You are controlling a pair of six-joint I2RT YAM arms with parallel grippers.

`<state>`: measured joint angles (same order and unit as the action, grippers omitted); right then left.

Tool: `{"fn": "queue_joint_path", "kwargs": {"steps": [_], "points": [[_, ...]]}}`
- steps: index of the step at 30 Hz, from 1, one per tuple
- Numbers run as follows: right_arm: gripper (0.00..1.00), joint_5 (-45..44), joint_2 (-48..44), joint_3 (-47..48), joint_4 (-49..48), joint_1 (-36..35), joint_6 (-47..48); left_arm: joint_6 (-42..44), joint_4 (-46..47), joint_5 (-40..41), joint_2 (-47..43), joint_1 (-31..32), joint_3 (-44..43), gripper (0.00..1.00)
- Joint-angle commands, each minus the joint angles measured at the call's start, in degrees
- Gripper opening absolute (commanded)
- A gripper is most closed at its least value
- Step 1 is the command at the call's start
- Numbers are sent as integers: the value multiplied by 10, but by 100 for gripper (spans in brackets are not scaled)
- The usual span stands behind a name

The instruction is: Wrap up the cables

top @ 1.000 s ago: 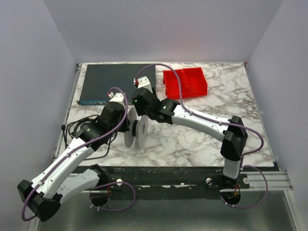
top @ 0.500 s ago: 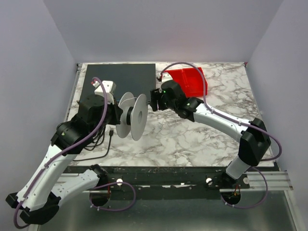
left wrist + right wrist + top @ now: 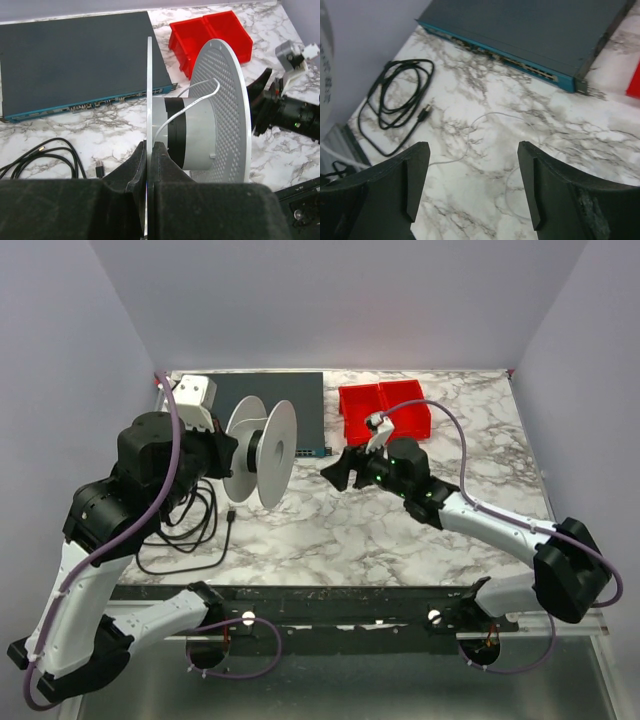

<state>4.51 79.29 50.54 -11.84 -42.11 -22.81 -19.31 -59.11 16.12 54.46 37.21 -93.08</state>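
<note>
Nearest, black cords (image 3: 185, 530): coiled by the left edge. Left gripper (image 3: 149, 152): clenched on a flange of the spool (image 3: 225, 100), held above the table. Cables (image 3: 490, 114): one pale strand loose on marble mid-table, below the right gripper (image 3: 472, 170), released, fingers apart; another end loops off the spool hub. Far-left corner: dark switch (image 3: 270, 400). Far edge: red bins (image 3: 385, 408).

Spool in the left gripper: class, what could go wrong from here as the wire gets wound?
1. The left gripper pinches only one thin disc of the spool, so it may twist or slip.
2. The white wire lies slack on the table under the open right gripper; being so thin, it may be missed.
3. The black cord lies nearby and might snag it.
</note>
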Motion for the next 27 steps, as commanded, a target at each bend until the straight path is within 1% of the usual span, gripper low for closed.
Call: {"fn": "queue_joint_path", "kwargs": {"steps": [1, 4, 8, 11, 14, 21, 25, 27], "points": [[81, 97, -20, -75, -182, -3, -46, 2, 6, 17, 12, 3, -50, 0], [83, 120, 1, -81, -232, -23, -55, -6, 6, 15, 23, 3, -70, 0], [84, 101, 23, -70, -253, -65, -48, -12, 4, 18, 36, 2, -87, 0], [84, 93, 26, -73, -267, -74, -50, -14, 4, 17, 42, 2, -95, 0], [85, 79, 27, -74, -274, -82, -49, -18, 6, 14, 47, 2, -102, 0], [83, 9, 61, -38, -259, -113, -18, -28, 11, 5, 58, 2, -114, 0], [81, -9, 76, -30, -264, -118, -13, -34, 14, 4, 65, 3, -120, 0], [79, -12, 83, -30, -272, -121, -18, -36, 16, 6, 68, 3, -121, 0]]}}
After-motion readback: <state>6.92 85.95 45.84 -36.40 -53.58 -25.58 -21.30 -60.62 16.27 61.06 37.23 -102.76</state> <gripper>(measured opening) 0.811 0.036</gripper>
